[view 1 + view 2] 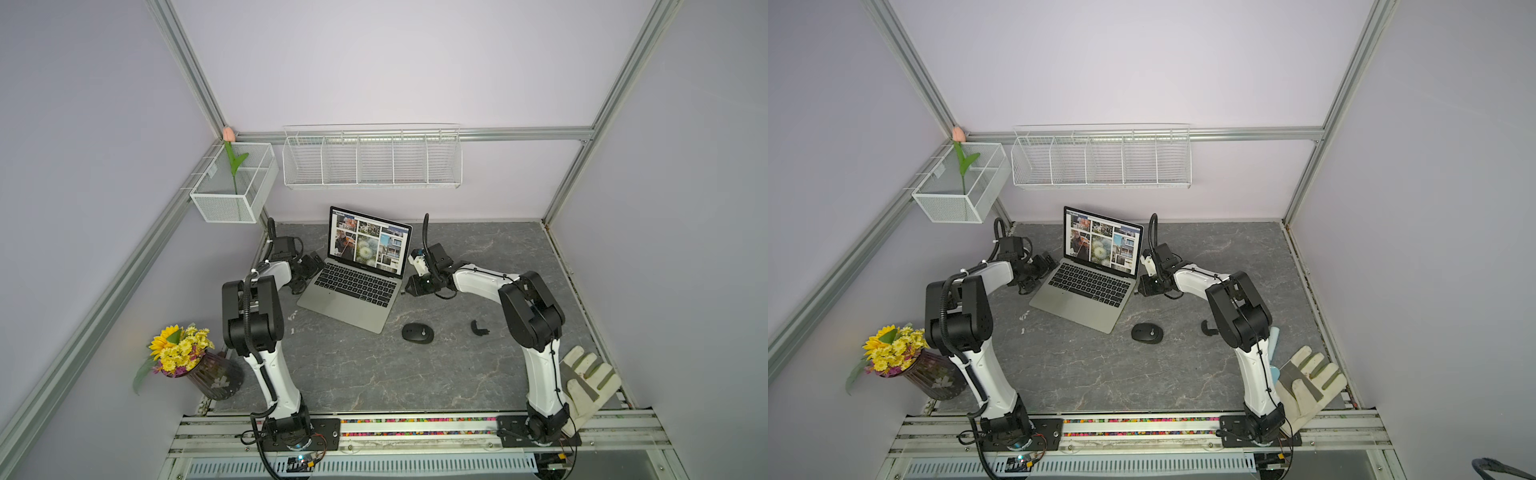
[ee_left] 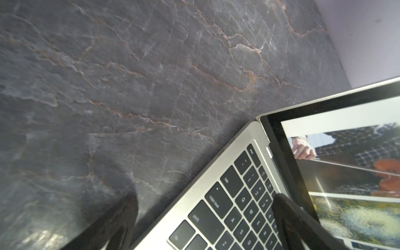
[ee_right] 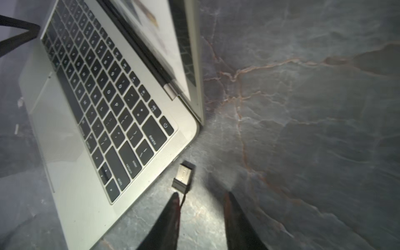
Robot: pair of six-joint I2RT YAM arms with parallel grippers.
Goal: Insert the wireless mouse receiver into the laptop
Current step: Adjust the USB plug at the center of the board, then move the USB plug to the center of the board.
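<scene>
Two fingers point(image 3: 171, 216) of the right gripper point(image 3: 201, 194) stand apart with nothing between them, tips low over the table point(image 3: 303, 129) just off the laptop's point(image 3: 71, 184) right edge. Just beyond the tip nearer the laptop is the receiver point(image 3: 183, 176), close beside that edge near the rear corner of the keyboard. It is not in a port. It appears to lie on the table with its metal plug bare, the dark cap towards the fingers and the plug aslant to the edge; whether the cap touches the fingertip cannot be told. In both top views it shows only as a dark speck beside the same edge. On the laptop's opposite side the left gripper point(image 2: 206, 194) is spread wide and holds nothing, one finger over the keys near the hinge and the other over the table beyond the left edge. The mouse point(image 1: 417, 332) lies well apart, off the front right corner. Insertion is judged not yet made, and the step in hand seems to be a regrasp. The next move would call for closing on the cap alone, squaring the plug to the laptop's right edge at port height, and pushing straight in.
</scene>
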